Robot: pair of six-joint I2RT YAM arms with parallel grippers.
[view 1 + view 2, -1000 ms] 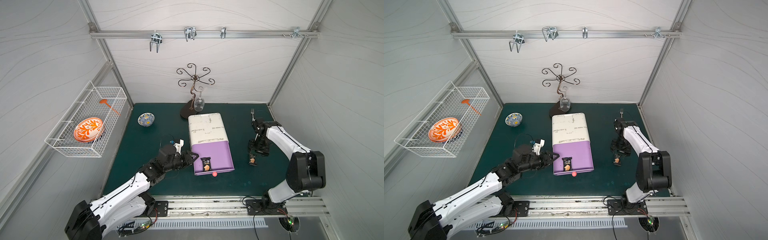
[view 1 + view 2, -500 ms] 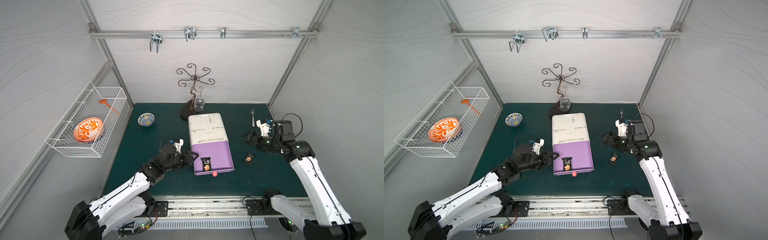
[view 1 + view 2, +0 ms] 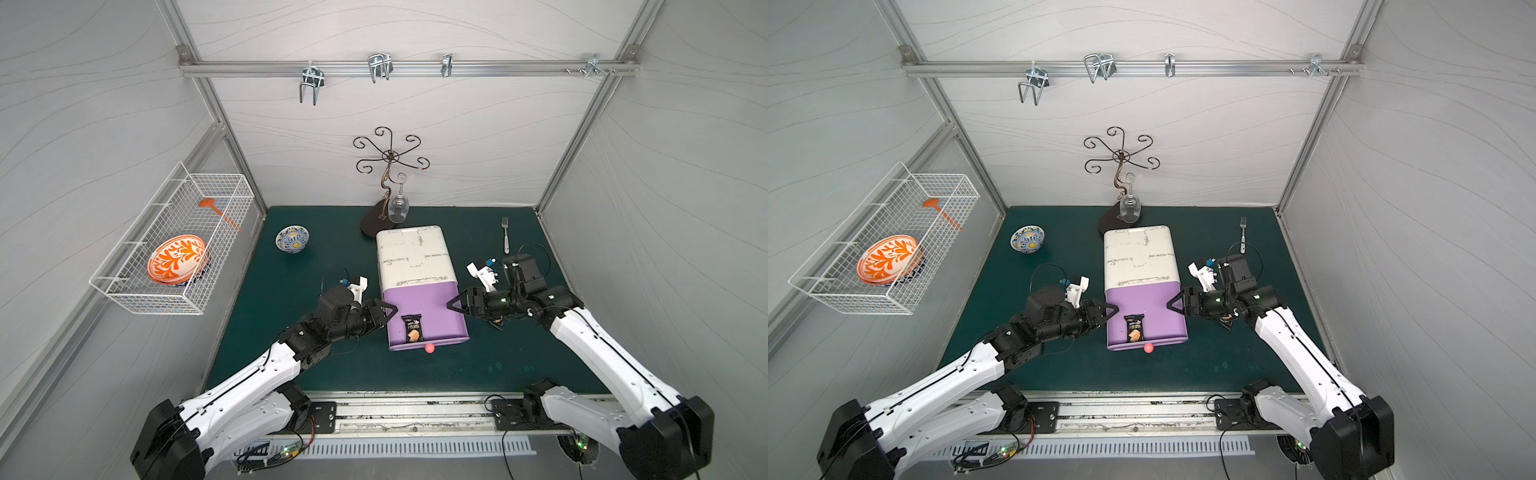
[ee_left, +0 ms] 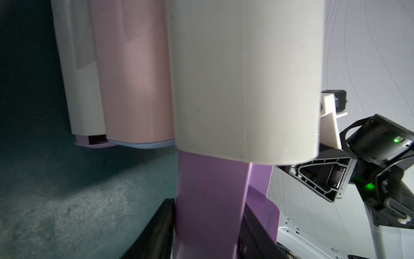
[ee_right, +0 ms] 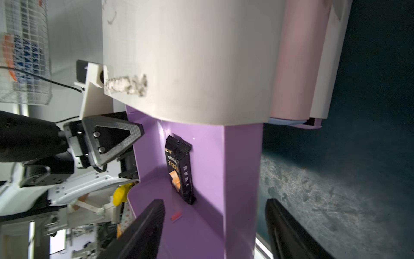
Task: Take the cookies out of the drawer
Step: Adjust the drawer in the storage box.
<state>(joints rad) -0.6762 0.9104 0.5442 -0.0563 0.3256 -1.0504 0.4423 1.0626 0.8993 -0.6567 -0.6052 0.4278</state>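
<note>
Now, nearest us, both arms reach in over the green mat point(image 3: 291, 357) toward the purple drawer point(image 3: 436, 309), which stands pulled out of its white cabinet point(image 3: 415, 257), red knob point(image 3: 430, 348) facing the front. On the drawer's left wall sits the left gripper point(image 3: 388, 311). The left wrist view shows its fingers point(image 4: 154, 233) pressed in on either side of that wall, gripping it. At the right wall, the right gripper point(image 3: 455, 305) has its fingers point(image 5: 143, 228) wide apart, one over the drawer's inside, one outside, nothing held.

And there's a black cookie packet point(image 3: 412, 328) lying flat in the drawer, close to its front wall. A second packet point(image 3: 1227, 319) lies on the mat just beside the drawer's right side, mostly hidden under the right arm.

Farther back, a patterned bowl point(image 3: 292, 240) sits on the left and a fork point(image 3: 505, 235) on the right. Behind the cabinet a wine glass point(image 3: 399, 205) hangs upside down from a curly metal stand point(image 3: 388, 166). Over on the left wall, a wire basket point(image 3: 208, 270) holds an orange plate point(image 3: 176, 259).
</note>
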